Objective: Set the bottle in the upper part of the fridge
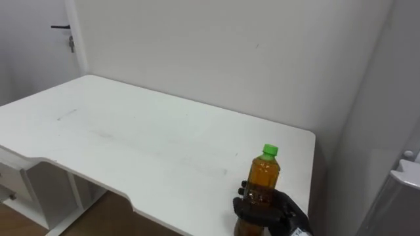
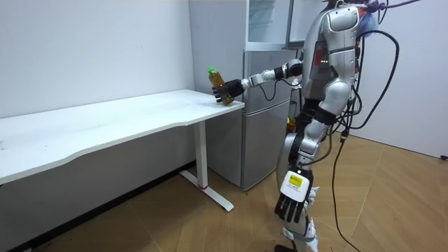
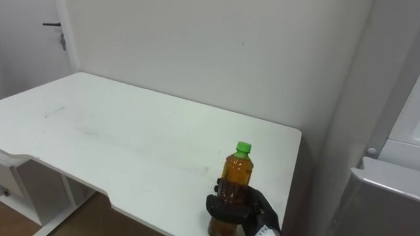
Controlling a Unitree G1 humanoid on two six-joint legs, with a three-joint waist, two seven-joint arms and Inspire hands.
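Fingers (image 1: 252,210) of the right hand (image 1: 287,214) are curled round the lower half of the bottle (image 1: 264,174), which is held upright, green cap on top and amber drink inside. The bottle is seen at the corner of the white table (image 1: 131,141); whether its base touches the table cannot be told. A grey fridge (image 2: 269,126) stands just past that end of the table, and the robot is placed before it. The left hand (image 2: 291,204) hangs below table height, its fingers relaxed.
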